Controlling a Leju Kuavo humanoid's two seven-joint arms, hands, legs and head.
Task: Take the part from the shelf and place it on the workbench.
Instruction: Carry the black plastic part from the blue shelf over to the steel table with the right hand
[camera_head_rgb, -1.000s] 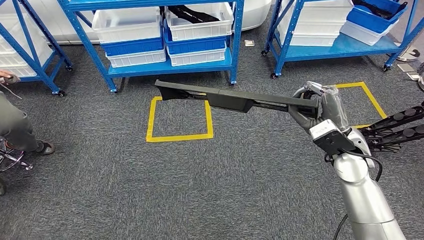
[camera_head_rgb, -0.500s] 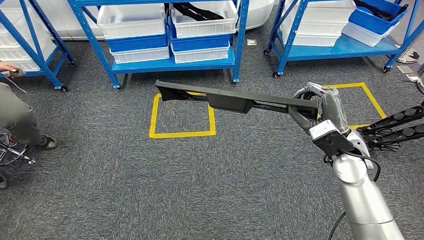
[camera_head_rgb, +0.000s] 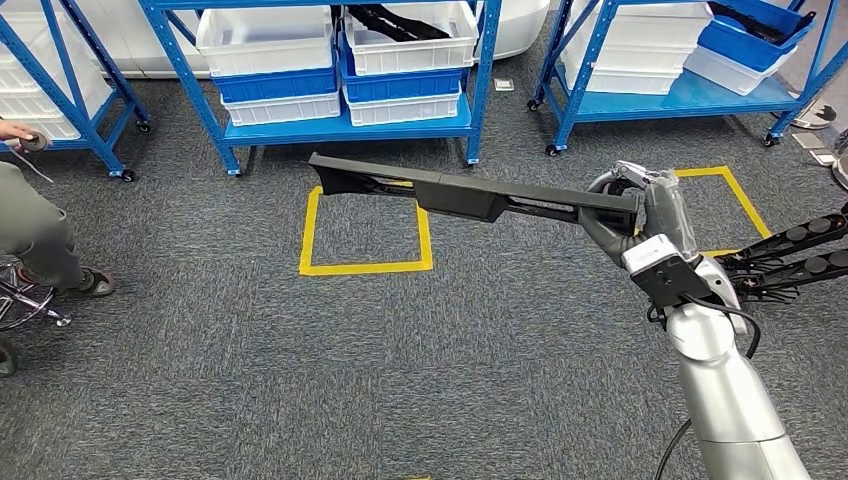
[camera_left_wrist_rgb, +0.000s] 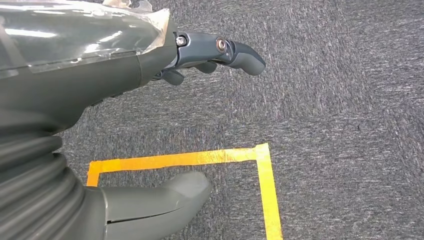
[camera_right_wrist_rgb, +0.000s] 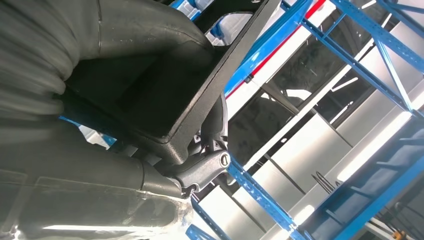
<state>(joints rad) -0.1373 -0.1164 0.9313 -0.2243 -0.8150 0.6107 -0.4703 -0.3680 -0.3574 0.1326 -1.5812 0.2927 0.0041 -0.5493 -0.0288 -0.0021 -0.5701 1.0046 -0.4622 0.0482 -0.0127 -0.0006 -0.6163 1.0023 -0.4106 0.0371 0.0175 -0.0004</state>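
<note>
Your right robot hand (camera_head_rgb: 640, 215) stays clamped on one end of the long black part (camera_head_rgb: 470, 192), held level above the yellow floor square (camera_head_rgb: 365, 232) as the shelf (camera_head_rgb: 340, 125) stays about as far off, the desk unseen; left robot hand (camera_left_wrist_rgb: 100, 115) hangs empty, fingers apart.

The robot's right arm (camera_head_rgb: 725, 400) is a smooth, rounded silver tube with a thin black cable looping beside it, and a black block with a white label sits at the wrist just below the right hand (camera_head_rgb: 640, 215), which is dark grey and partly wrapped in clear, crinkled plastic film. The left hand (camera_left_wrist_rgb: 100, 100) has a grey ribbed cover, a thick, blunt grey thumb and darker fingers (camera_left_wrist_rgb: 235, 50) with round silver screws, also under glossy clear film.
</note>
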